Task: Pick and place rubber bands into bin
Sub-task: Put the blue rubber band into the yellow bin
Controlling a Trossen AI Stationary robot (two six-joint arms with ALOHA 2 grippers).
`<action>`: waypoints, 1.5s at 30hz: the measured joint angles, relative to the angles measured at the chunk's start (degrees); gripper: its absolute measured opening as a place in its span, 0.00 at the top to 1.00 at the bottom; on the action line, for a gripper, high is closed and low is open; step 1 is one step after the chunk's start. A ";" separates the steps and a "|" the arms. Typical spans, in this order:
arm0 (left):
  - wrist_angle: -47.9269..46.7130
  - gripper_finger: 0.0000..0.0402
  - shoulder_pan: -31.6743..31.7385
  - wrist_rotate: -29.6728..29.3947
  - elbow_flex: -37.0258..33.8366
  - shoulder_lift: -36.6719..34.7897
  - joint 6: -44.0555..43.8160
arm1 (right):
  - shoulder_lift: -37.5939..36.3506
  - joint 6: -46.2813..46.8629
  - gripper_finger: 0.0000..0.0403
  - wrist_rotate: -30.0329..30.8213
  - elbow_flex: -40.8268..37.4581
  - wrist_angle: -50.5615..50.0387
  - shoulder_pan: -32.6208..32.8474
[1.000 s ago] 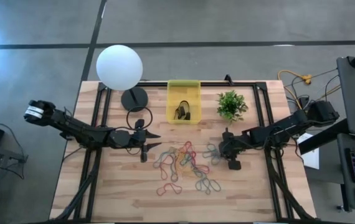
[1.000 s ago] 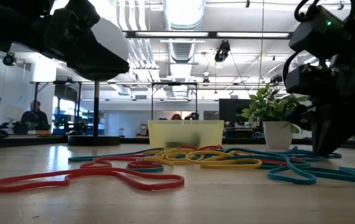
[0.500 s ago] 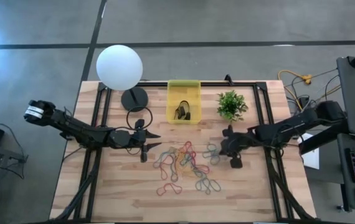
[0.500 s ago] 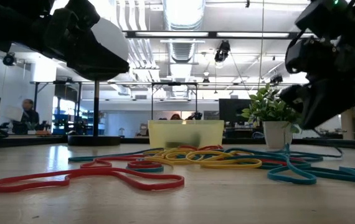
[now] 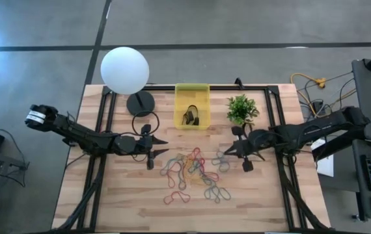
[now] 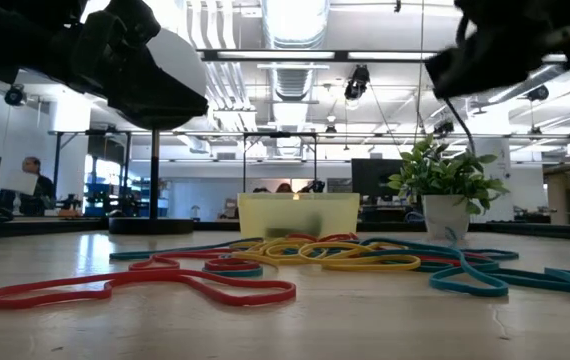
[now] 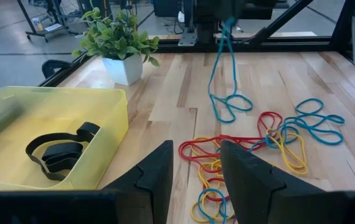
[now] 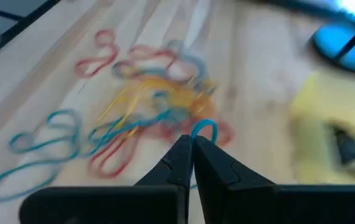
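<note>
About ten thin, limp rubber bands [image 5: 195,172] in red, yellow and blue are seen tangled mid-tabletop [image 5: 120,201], just short of the translucent yellow bin [image 5: 192,104]. One blue band [image 7: 226,87] is pinched in the pressed-together jaws of the right gripper [image 8: 193,144] and dangles above the pile. Light and floppy, each is probably best nipped on a single strand; the left gripper [image 7: 196,171] is parked alongside, jaws spread.
</note>
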 joint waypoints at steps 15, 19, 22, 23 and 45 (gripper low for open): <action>0.03 0.71 0.00 0.02 0.00 0.00 0.02 | 3.77 -18.16 0.98 7.26 13.79 -0.08 -2.69; 0.08 0.71 0.00 0.02 0.00 0.00 -0.02 | 6.33 -19.71 0.98 7.26 15.27 -0.10 -5.79; 0.14 0.71 0.00 0.02 0.00 0.00 0.00 | 8.70 -20.02 0.98 7.11 15.76 -0.07 -8.89; 0.19 0.71 0.00 0.02 0.00 0.00 0.00 | 9.52 -20.00 0.98 7.00 15.97 -0.07 -9.94; 0.19 0.71 0.00 0.02 0.00 0.00 0.00 | 30.08 -22.71 0.98 -2.63 25.13 9.40 -32.90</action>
